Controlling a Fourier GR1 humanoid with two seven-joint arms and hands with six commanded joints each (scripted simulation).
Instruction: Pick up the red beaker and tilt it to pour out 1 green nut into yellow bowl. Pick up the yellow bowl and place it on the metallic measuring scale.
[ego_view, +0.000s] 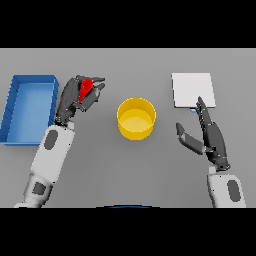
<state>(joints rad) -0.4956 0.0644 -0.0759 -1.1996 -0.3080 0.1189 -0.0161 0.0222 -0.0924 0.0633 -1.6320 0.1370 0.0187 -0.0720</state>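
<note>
My left hand (75, 97) is shut on the red beaker (85, 90), of which only a small red part shows between the fingers, left of the yellow bowl (136, 118). The bowl stands upright in the middle of the table; I see no nut in it. The metallic measuring scale (193, 90), a pale square plate, lies at the back right. My right hand (209, 134) is open, fingers straight and thumb spread, right of the bowl and just in front of the scale.
A blue tray (28, 107) lies at the far left, close beside my left arm.
</note>
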